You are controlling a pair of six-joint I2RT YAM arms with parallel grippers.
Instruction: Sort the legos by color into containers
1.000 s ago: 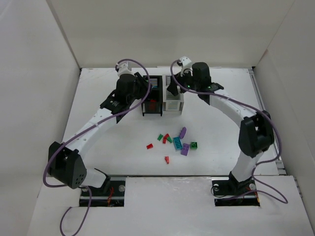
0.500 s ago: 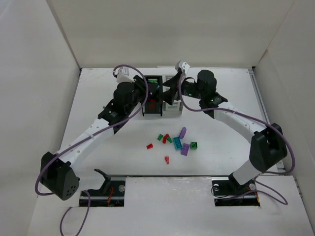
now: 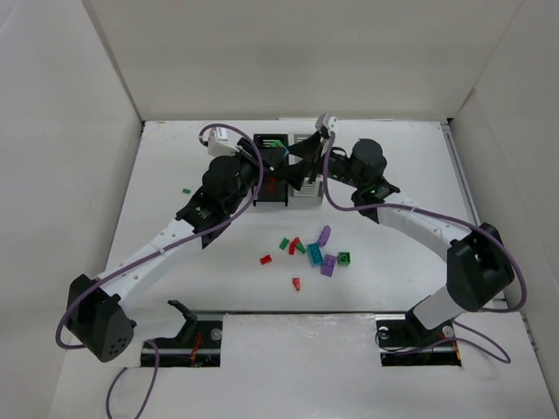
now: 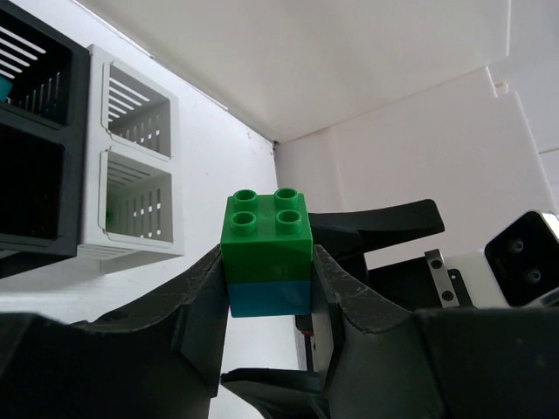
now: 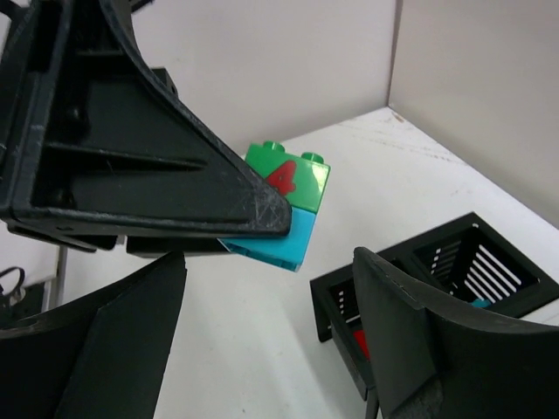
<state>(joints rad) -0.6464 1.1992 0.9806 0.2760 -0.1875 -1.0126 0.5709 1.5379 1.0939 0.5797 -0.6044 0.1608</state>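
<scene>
As left fingers (image 4: 196, 297) pinch lego (image 4: 266, 253) aloft, right fingers (image 5: 410, 323) gape.

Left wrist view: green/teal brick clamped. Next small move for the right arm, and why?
The left end effector pinches the green-teal brick, colours joined; the right end effector stands open nearby. Probably ease the right one forward to straddle the green half, so they can be split before sorting.

White table (image 3: 175, 236) is enclosed by plain white walls: left wall (image 3: 61, 175), far wall (image 3: 297, 61), right wall (image 3: 524, 157). Grey rail (image 3: 464, 175) is noted along the table's right edge. White board (image 3: 297, 367) is laid across the near edge.
</scene>
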